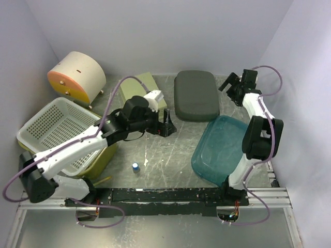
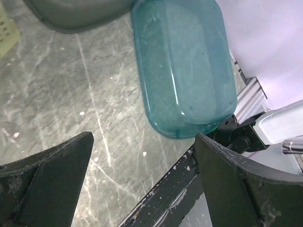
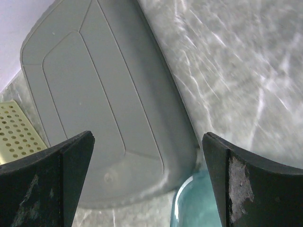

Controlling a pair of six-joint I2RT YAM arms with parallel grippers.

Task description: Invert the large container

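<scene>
A large teal see-through container [image 1: 220,147] lies bottom-up at the table's near right, by the right arm's base. It shows in the left wrist view [image 2: 184,71] and, as a corner, in the right wrist view [image 3: 199,203]. A grey container [image 1: 195,95] lies bottom-up at the back centre, touching the teal one's far corner [image 3: 94,94]. My left gripper [image 1: 168,126] is open and empty over the table's middle, left of the teal container [image 2: 143,142]. My right gripper [image 1: 230,82] is open and empty at the back right, by the grey container's right end [image 3: 147,137].
A white mesh basket [image 1: 57,129] sits on a yellow-green tub [image 1: 106,155] at the left. A cream and orange drum [image 1: 77,75] stands at the back left. A pale green perforated box [image 1: 142,88] lies behind the left arm. A small blue-capped bottle [image 1: 135,167] stands near the front rail [image 1: 170,195].
</scene>
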